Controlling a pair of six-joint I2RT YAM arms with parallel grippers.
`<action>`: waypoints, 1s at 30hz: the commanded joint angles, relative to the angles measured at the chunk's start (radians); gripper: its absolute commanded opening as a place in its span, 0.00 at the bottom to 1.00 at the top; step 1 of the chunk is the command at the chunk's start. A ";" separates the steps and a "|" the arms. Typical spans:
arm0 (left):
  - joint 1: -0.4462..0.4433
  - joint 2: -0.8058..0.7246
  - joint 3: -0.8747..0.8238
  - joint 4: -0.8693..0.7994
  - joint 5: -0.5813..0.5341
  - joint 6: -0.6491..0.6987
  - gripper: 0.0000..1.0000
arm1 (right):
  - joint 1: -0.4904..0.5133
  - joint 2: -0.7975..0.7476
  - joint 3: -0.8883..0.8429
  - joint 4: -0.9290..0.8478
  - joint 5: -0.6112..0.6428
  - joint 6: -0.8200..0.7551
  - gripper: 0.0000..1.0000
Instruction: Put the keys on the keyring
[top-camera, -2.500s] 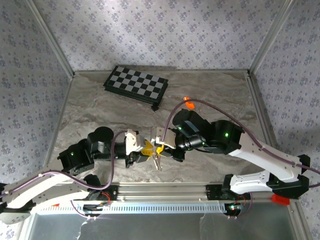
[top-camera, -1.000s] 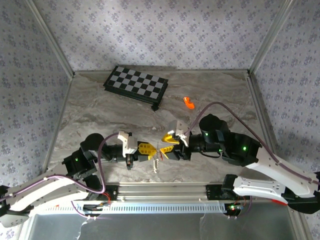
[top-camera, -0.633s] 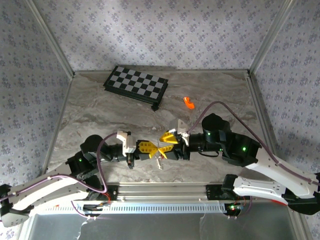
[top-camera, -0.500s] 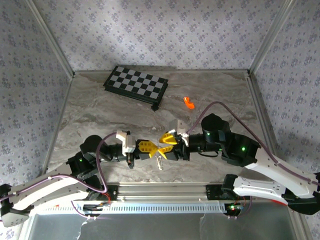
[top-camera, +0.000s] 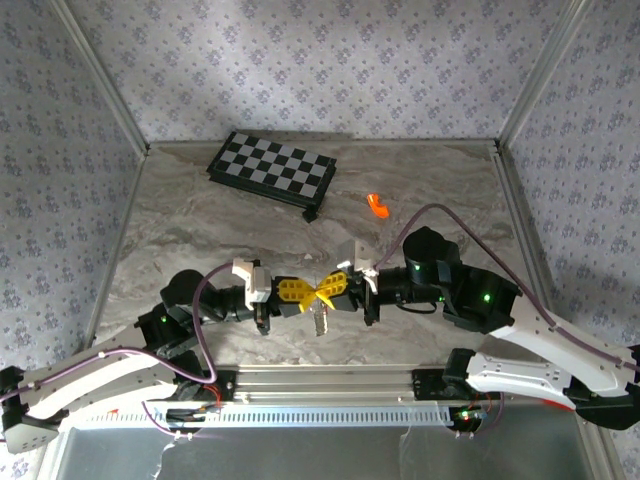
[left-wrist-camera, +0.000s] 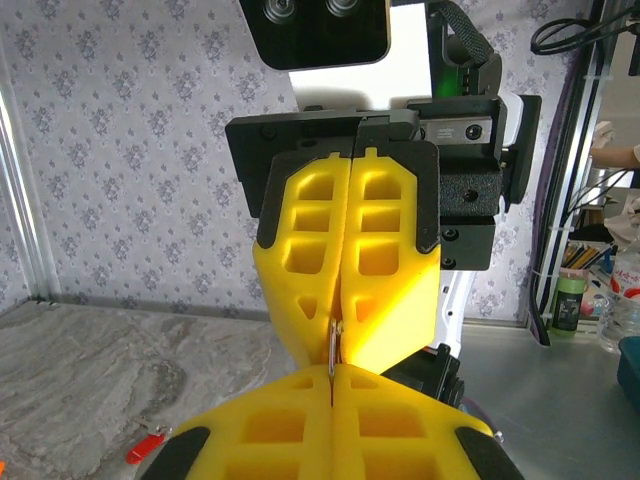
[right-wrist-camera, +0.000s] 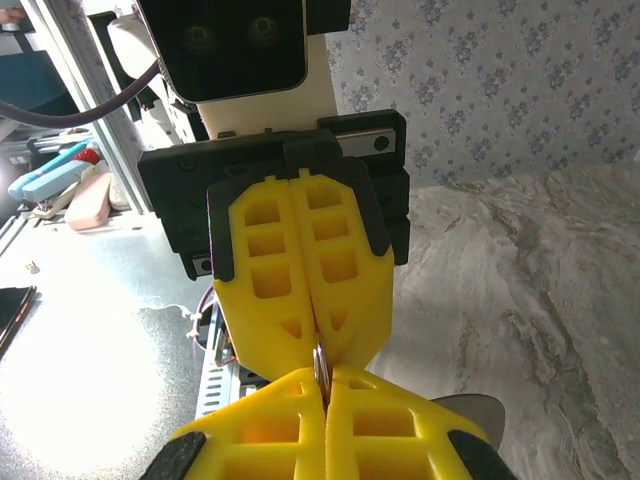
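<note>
left fingers (top-camera: 292, 292), right fingers (top-camera: 336, 288) closed, tips meeting

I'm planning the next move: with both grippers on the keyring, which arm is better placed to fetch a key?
Probably right. The left gripper and the right gripper both pinch the keyring tip to tip. A red key lies on the table to the far side, seemingly nearer the right one.

Both claws look like the same stuff: the left claw (left-wrist-camera: 330, 375) and right claw (right-wrist-camera: 322, 375) have matt yellow plastic fingers (moulded with hollow pockets, slightly grainy) on matt black plastic mounts. The keyring (left-wrist-camera: 331, 345) sliver is bare shiny metal, the counter (top-camera: 200, 220) is smooth marble-look with a soft sheen, and the chequered board (top-camera: 272, 170) is glossy
</note>
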 joint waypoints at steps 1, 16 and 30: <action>-0.006 -0.001 0.050 -0.044 0.000 0.030 0.00 | 0.000 0.016 0.046 -0.073 0.035 -0.044 0.00; -0.006 0.028 0.216 -0.438 -0.051 0.166 0.27 | 0.022 0.218 0.371 -0.535 0.085 -0.290 0.00; -0.006 0.064 0.214 -0.430 -0.058 0.174 0.15 | 0.037 0.260 0.383 -0.532 0.044 -0.314 0.00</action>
